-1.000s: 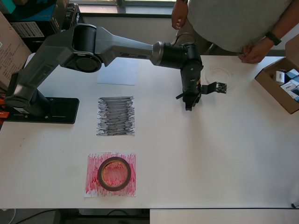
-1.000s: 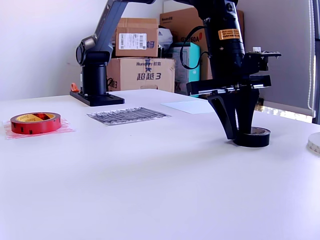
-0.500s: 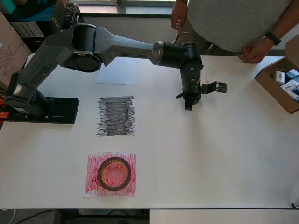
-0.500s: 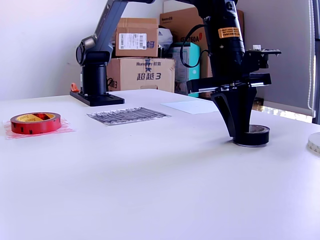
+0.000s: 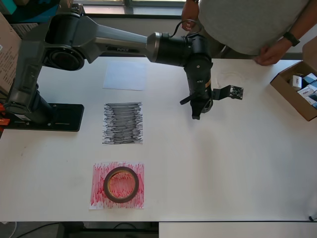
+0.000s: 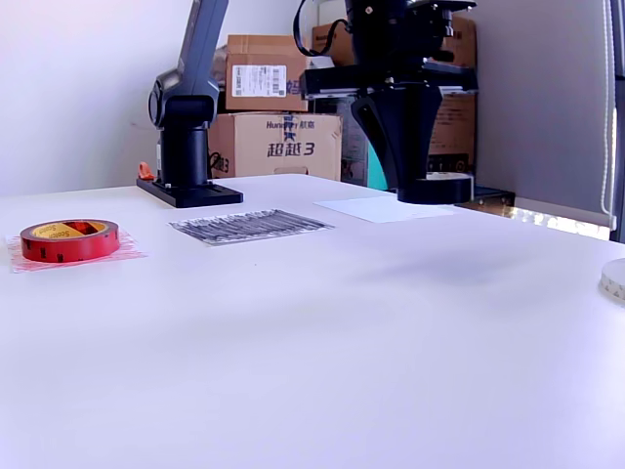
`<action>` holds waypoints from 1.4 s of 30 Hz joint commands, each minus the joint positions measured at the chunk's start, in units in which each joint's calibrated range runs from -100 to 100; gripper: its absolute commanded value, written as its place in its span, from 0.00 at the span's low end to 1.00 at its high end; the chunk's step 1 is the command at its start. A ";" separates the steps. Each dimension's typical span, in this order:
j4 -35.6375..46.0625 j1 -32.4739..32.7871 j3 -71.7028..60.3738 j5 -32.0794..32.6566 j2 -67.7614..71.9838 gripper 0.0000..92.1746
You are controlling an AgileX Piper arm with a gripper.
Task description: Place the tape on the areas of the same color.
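Note:
My gripper (image 5: pixel 198 108) (image 6: pixel 418 184) hangs above the table, shut on the small black tape ring (image 6: pixel 441 189), which is lifted clear of the surface. From overhead the black ring (image 5: pixel 206 105) is mostly hidden under the wrist. The red tape ring (image 5: pixel 121 184) (image 6: pixel 68 239) lies on the red scribbled sheet (image 5: pixel 98 198). Well to the overhead view's left of the gripper are the black scribbled sheet (image 5: pixel 123 123) (image 6: pixel 249 225) and the plain white sheet (image 5: pixel 125 76) (image 6: pixel 371 208), both bare. The whitish tape ring (image 5: pixel 230 79) (image 6: pixel 615 278) lies on the table behind the gripper.
An open cardboard box (image 5: pixel 296 94) with small items sits at the overhead view's right edge. A person (image 5: pixel 247 25) stands at the far side of the table. The arm's base (image 5: pixel 44 116) is at the overhead view's left. Stacked cartons (image 6: pixel 269 117) stand behind the table.
The fingers closed on the black tape ring, which was resting on the table, and it has risen well off the surface. The arm has swung slightly toward the overhead view's left.

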 commanded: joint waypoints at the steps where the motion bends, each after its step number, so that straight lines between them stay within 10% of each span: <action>1: -0.90 -2.27 13.64 -4.33 -9.84 0.00; 20: -33.66 -4.01 71.15 -22.75 -43.15 0.00; 42: -45.03 -4.48 82.97 -26.19 -44.36 0.00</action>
